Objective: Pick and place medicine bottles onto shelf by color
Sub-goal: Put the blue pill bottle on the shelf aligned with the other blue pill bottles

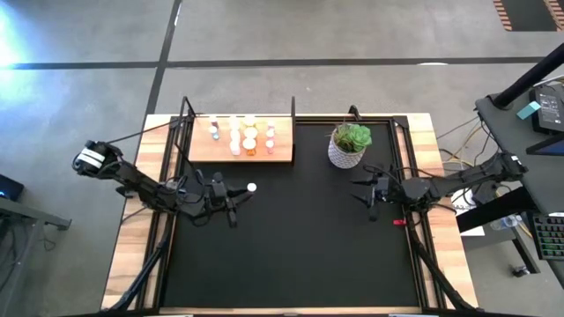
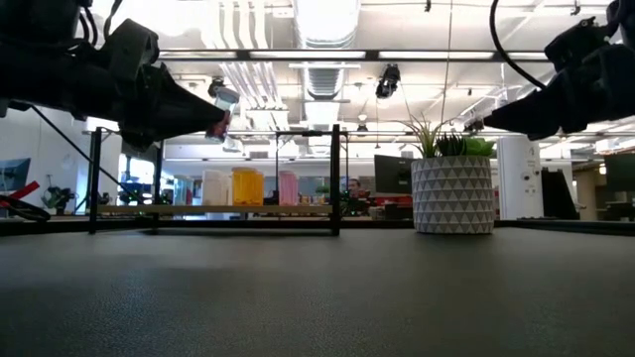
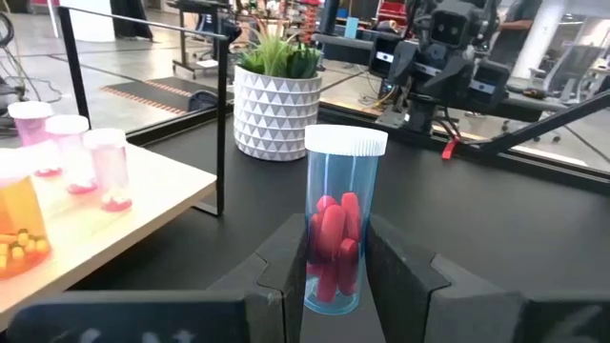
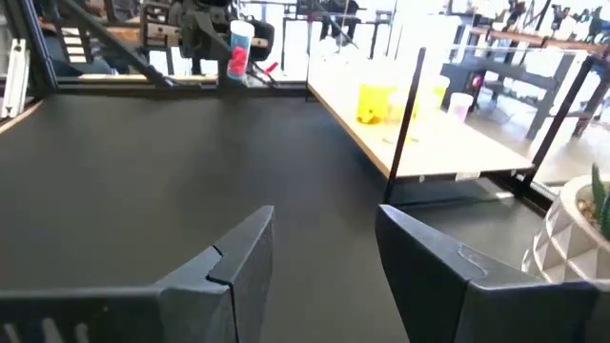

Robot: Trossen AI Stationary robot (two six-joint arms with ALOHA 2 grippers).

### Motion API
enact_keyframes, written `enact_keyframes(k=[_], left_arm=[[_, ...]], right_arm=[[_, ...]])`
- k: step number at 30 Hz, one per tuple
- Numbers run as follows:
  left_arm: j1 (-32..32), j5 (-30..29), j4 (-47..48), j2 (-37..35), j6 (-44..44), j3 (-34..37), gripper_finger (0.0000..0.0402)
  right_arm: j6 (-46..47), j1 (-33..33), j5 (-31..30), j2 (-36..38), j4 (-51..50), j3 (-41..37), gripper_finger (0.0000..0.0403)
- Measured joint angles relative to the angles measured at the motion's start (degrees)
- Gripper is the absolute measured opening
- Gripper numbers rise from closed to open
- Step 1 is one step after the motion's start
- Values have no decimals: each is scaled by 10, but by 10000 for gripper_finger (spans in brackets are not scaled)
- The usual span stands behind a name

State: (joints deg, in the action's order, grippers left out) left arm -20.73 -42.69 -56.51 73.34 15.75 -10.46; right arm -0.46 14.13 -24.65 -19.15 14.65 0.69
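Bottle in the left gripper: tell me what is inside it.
The clear bottle with a white cap, held upright by the left gripper, contains red capsules piled in its lower part. The gripper's fingers cover both sides, so a count is not possible.

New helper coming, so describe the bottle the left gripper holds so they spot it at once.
Start at the shelf on the black mat. Just in front of it, the left gripper holds a bottle off the mat. It is clear bluish with red capsules; shelf bottles are orange, pink, white, blue.
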Motion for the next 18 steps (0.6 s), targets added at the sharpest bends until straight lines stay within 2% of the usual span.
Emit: enact_keyframes(k=[5,8,18], left_arm=[[0,-8,0,0,0,0,77],[0,-41,0,1,-2,0,77],[0,-266,0,39,5,0,77]], right_arm=[[-6,0,0,0,8,0,176],[2,0,0,-1,6,0,176],[8,0,0,-5,6,0,176]])
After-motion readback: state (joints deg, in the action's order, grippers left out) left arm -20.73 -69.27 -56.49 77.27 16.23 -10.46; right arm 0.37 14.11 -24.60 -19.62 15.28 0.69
